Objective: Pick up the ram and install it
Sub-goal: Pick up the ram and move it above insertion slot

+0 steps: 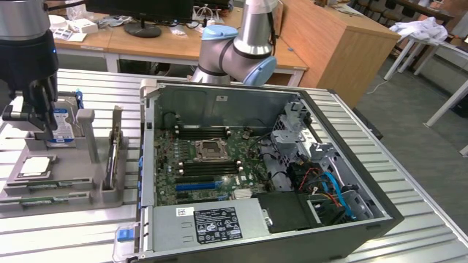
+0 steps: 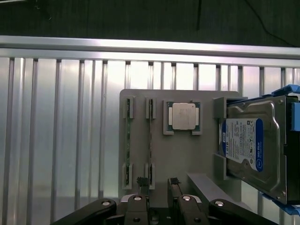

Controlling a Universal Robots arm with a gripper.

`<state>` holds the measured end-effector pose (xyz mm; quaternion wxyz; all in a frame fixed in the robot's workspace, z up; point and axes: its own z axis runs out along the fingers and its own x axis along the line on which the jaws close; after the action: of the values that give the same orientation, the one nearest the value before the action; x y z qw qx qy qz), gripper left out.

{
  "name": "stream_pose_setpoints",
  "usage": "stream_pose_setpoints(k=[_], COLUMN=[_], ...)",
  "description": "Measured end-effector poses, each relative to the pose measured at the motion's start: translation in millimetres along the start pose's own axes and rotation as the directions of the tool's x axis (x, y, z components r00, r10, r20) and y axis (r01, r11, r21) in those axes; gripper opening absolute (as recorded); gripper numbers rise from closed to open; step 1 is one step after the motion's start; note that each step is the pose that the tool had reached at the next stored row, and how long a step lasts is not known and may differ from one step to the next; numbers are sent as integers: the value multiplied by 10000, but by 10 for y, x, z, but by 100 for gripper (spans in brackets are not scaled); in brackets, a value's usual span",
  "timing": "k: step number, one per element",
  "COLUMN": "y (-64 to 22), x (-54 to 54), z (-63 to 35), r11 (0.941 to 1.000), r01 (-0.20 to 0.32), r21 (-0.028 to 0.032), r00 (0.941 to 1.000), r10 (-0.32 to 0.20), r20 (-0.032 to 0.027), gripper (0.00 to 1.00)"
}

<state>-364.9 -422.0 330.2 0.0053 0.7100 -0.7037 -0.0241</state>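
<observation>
Two ram sticks stand on edge in clips on the grey fixture tray (image 2: 187, 159): one ram stick (image 2: 150, 140) and a second (image 2: 127, 140) beside it. In the exterior view they lie at the tray's front, ram (image 1: 44, 186) and ram (image 1: 33, 201). My gripper (image 2: 157, 182) hovers above the tray, open, with nothing between its fingers; the fingertips are well clear of the sticks. In the exterior view the gripper (image 1: 30, 123) hangs over the tray's back part, near the hard drive. The motherboard's dark memory slots (image 1: 205, 132) flank the processor socket (image 1: 208, 148) inside the open case.
A blue-labelled hard drive (image 2: 248, 145) stands in the tray next to a square silver processor (image 2: 183, 116). A thin upright card (image 1: 115, 150) sits at the tray's edge by the case wall (image 1: 146, 164). The arm's base (image 1: 241, 49) rises behind the case. Ribbed metal tabletop (image 1: 66, 235) surrounds everything.
</observation>
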Motion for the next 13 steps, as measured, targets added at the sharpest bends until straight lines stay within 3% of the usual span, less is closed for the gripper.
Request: stream_pose_setpoints(k=[13], y=[-6], x=[5], z=[180], r11=[10000], r01=[0], r21=[0], r00=[10000], r10=[0], r20=[0], gripper=[30])
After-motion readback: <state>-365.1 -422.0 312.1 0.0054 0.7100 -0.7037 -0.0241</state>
